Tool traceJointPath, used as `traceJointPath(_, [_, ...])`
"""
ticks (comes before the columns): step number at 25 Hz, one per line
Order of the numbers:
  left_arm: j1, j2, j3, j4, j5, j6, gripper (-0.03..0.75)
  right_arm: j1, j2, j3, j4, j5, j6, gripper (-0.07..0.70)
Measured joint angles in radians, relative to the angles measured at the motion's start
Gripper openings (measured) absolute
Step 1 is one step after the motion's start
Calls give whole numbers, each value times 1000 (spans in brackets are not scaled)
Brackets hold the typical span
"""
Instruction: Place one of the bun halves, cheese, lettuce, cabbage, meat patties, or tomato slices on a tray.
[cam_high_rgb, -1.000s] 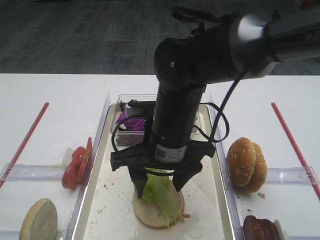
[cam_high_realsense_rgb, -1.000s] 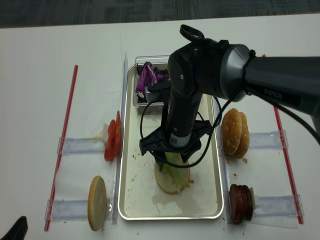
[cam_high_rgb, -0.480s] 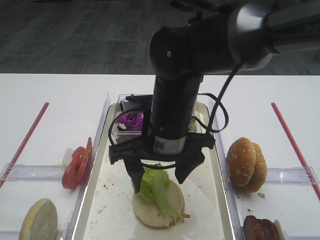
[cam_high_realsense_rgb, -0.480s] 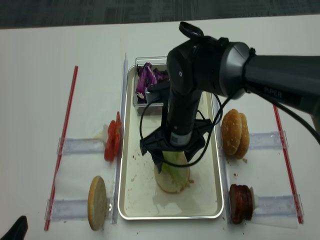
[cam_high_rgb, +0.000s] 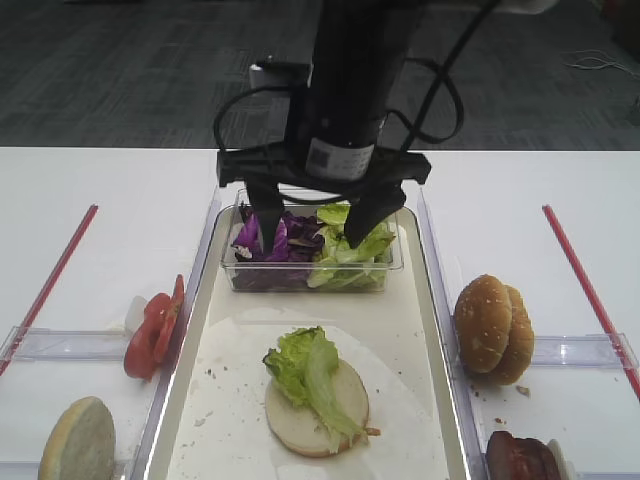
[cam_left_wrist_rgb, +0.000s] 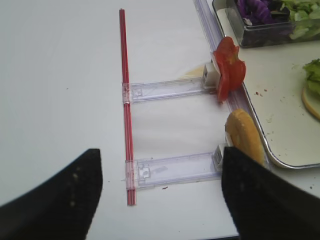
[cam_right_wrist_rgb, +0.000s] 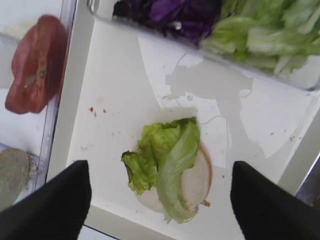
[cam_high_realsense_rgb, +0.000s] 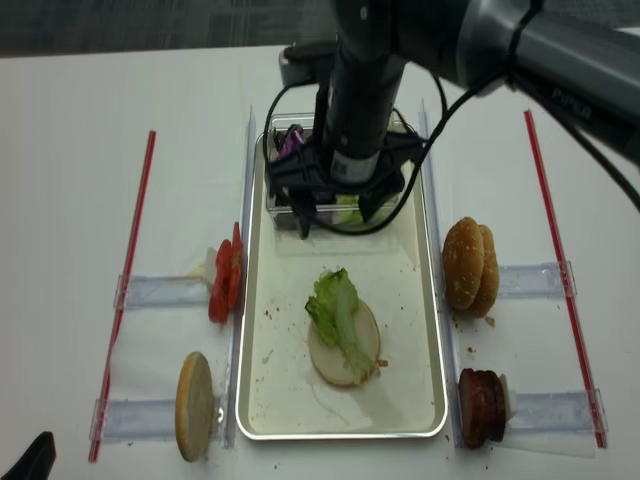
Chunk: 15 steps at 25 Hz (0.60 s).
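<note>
One lettuce leaf (cam_high_rgb: 308, 371) on one bun half (cam_high_rgb: 318, 408) on tray (cam_high_rgb: 428, 330), right claw (cam_high_rgb: 312, 223) spread, empty, left claw (cam_left_wrist_rgb: 159, 192) spread.

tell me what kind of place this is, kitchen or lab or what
Most likely a robotics lab set up as a mock burger station, not a real kitchen: a plain white table on office-style carpet, ingredients like tomato slices propped in clear holders, and red strips marking the work area.
</note>
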<state>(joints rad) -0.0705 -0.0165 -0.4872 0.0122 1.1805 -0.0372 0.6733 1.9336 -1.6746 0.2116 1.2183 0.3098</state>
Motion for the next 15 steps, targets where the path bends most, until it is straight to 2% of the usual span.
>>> traceJointPath(5, [0, 0, 0, 0, 0, 0, 501, -59, 0, -50, -13, 8, 1, 573])
traceJointPath(15, [0, 0, 0, 0, 0, 0, 501, -215, 6, -52, -17, 13, -55, 573])
